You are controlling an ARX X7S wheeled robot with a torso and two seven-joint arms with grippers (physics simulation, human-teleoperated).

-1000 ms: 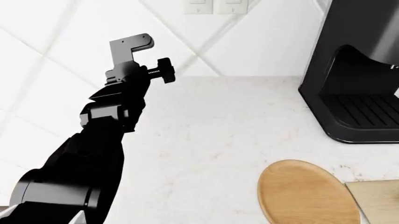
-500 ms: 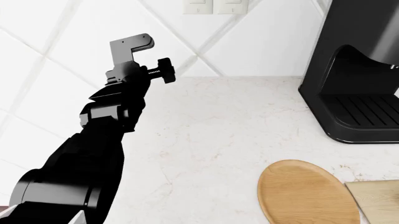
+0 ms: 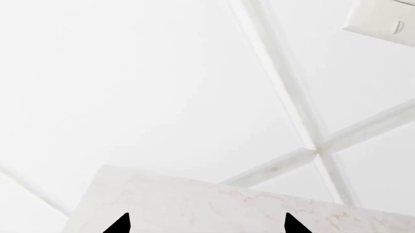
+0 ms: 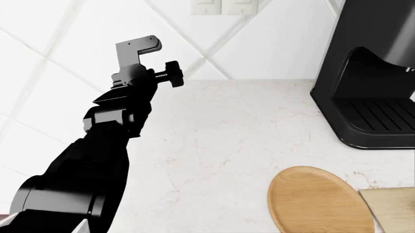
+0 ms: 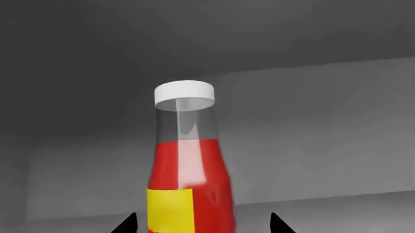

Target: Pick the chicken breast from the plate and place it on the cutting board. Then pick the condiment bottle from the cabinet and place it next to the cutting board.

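item: right gripper [image 5: 201, 224]; only its two dark fingertips show in the right wrist view, set apart on either side of the condiment bottle [image 5: 189, 165], so the jaws read as wide and not yet closed on anything; whether they touch the glass cannot be told; item: condiment bottle, upright inside the grey cabinet [image 5: 324, 121], directly ahead of and between the right fingertips, white cap above, red fill and yellow label below; its base is cut off; item: left gripper [image 3: 204, 224], tips spread with nothing between them, raised toward the tiled wall [image 3: 162, 87] over the counter [image 4: 246, 126]; item: plate [image 4: 318, 201], bare, well off from the left gripper, with a corner of the cutting board [image 4: 397, 208] just beyond it; risks, as judged: closing high on the tapered neck could let the bottle slip or tip; a push forward before closing could knock it over against the cabinet back; not visible: the chicken breast, most of the board, and the right arm in the head view; a black coffee machine [image 4: 370, 73] stands at the far side of the counter.
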